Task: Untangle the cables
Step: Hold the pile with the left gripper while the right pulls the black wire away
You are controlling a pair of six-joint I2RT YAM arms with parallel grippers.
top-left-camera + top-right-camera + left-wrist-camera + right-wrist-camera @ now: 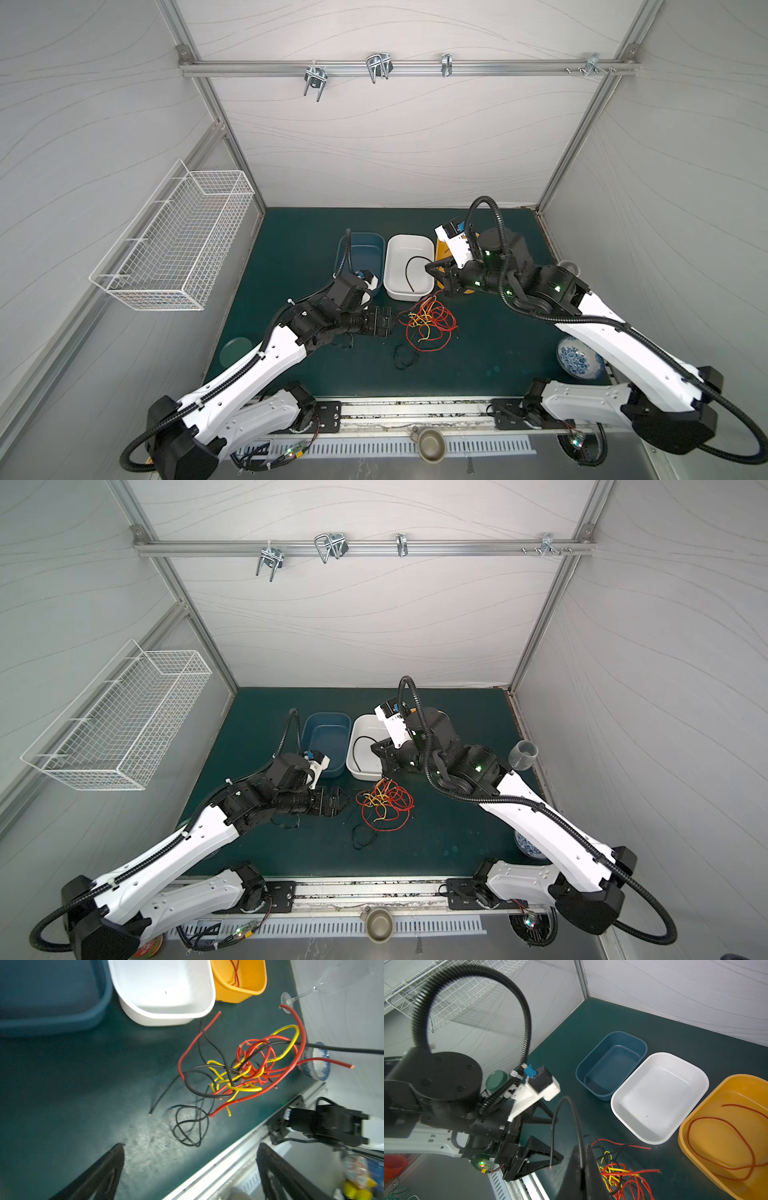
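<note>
Thin red, black, yellow cables [432, 322]: likely light, limp, snagging; take free ends. Right gripper [583, 1153] pinches one black cable [565, 1097]; left gripper [191, 1145] gapes.

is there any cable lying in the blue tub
No, in the right wrist view the blue tub is bare inside, with its floor and walls fully visible.

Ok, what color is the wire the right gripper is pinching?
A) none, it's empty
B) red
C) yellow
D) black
D: the right gripper is shut on a black cable that loops up and out from between its tips.
</note>
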